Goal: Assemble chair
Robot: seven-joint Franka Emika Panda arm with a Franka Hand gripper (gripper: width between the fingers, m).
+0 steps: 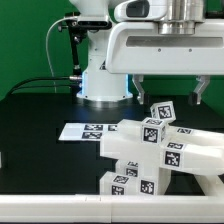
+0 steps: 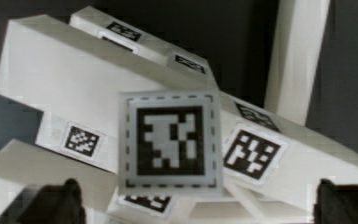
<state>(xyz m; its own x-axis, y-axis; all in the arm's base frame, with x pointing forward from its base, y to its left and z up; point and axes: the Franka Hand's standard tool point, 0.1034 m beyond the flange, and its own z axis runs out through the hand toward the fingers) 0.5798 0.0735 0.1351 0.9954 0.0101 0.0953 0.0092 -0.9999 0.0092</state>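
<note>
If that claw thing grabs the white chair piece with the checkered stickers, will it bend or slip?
Probably stiff: the chair is thick, blocky plastic. Its smooth faces might slip somewhat. It sits tilted with parts jutting out, so a push may rock it. The pincer hangs open above it.

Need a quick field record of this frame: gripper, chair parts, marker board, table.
gripper: open, above the chair parts, holding nothing
chair parts: white tagged pieces clustered together at the exterior view's right, some tilted
marker board: flat on table, toward the exterior view's left of the parts
table: black
wrist view: tagged white part fills frame, fingertips at its sides
</note>
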